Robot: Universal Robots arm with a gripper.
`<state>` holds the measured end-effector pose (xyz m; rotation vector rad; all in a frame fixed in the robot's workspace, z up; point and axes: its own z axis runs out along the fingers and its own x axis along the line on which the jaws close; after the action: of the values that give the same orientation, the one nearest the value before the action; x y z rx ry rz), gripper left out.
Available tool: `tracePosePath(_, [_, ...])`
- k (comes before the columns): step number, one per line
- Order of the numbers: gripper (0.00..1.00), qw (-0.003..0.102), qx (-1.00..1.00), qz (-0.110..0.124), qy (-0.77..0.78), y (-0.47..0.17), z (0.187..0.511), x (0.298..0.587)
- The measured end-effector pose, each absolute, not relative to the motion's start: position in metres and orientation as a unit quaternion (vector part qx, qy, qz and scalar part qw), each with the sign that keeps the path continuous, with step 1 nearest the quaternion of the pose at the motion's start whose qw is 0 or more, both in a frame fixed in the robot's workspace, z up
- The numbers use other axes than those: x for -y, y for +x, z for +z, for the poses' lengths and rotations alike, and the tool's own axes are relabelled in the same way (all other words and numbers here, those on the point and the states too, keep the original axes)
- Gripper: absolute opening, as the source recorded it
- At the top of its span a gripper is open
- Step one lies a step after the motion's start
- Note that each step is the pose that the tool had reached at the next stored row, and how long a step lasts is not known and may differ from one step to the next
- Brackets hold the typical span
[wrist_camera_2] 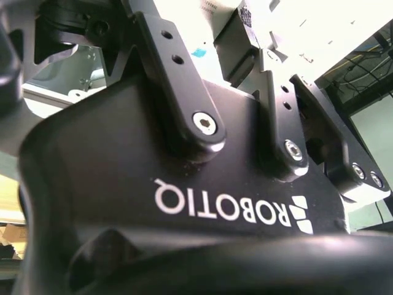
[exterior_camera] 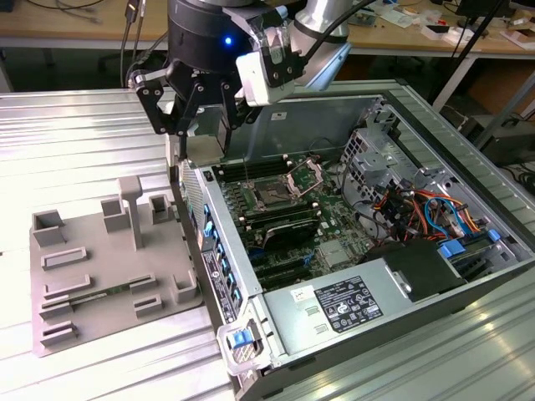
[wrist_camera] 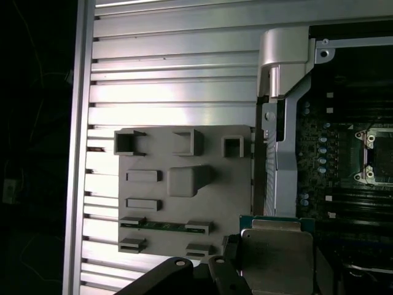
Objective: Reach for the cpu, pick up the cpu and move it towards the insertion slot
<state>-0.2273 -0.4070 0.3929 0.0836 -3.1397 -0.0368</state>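
My gripper (exterior_camera: 203, 134) hangs over the far corner of the open computer case (exterior_camera: 219, 251), at the case's end on the exterior view's left. In the first wrist view the cpu (wrist_camera: 276, 255), a silvery square with a green rim, sits right against my black fingers (wrist_camera: 218, 273), which are shut on it. The insertion slot (exterior_camera: 272, 197) is a dark square socket with its metal frame (exterior_camera: 305, 175) hinged up, on the green board inside the case. The first wrist view also takes in the insertion slot (wrist_camera: 376, 157), off to one side of the held chip.
A grey plastic tray (exterior_camera: 109, 267) with raised frames lies on the ribbed metal table (exterior_camera: 67, 142), beside the case; the same tray (wrist_camera: 184, 190) is in the first wrist view. Inside the case are black memory slots (exterior_camera: 284, 224), a pale heatsink (exterior_camera: 336, 255), a power supply (exterior_camera: 351, 305) and coloured cables (exterior_camera: 426, 209).
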Motion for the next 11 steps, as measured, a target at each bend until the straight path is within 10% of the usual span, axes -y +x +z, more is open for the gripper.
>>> tracePosePath(11, [0.55, 0.0, 1.0, -0.012, 0.027, -0.2247, 0.3915, 0.407])
